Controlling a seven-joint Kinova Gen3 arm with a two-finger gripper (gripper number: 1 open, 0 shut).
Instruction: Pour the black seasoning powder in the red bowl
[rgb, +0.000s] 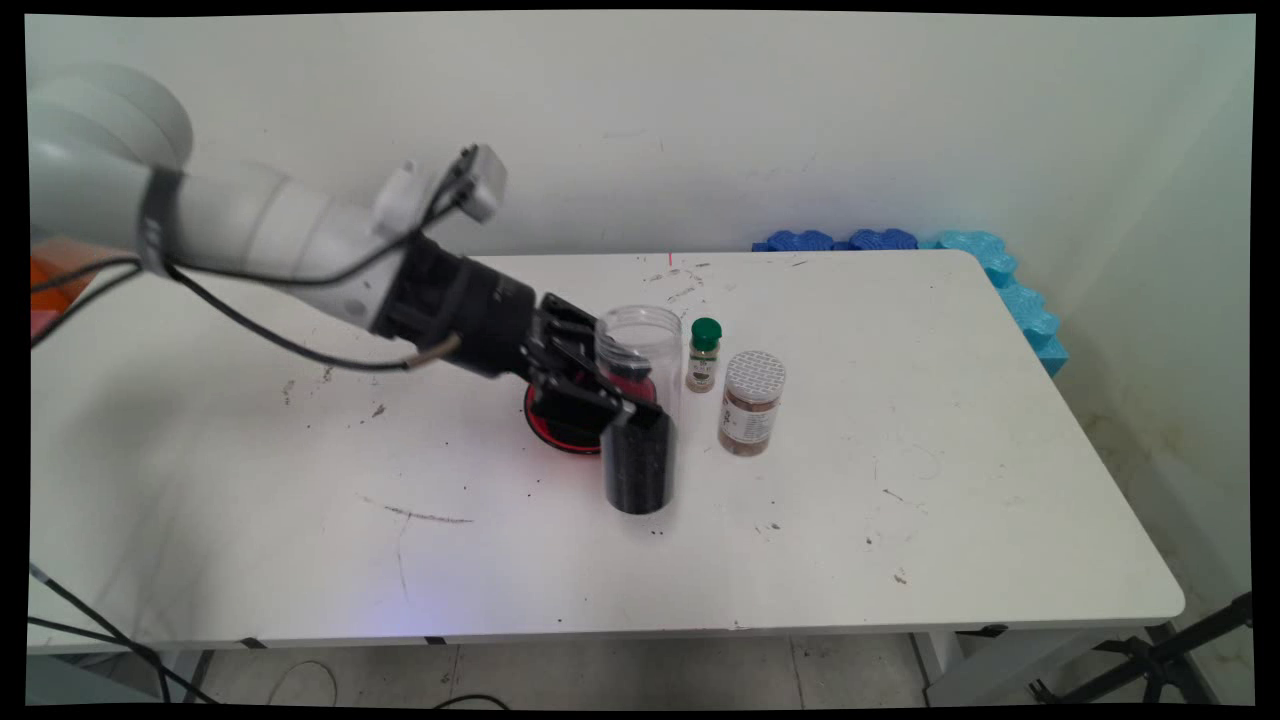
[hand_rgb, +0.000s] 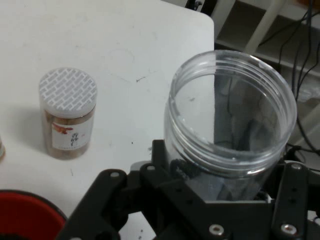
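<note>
Gripper (rgb: 625, 400) grasps the clear open jar (rgb: 640, 410) at frame centre; spice jar (rgb: 751, 402) just right; counter (rgb: 1000, 480) open toward lower right.

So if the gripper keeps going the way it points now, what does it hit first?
The gripper is already at the open clear jar, which sits between its fingers. Beyond that, probably the brown spice jar, though depth is uncertain.

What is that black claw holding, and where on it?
The black two-finger gripper grips the clear, lidless plastic jar, its fingers on opposite sides of the wall.
</note>
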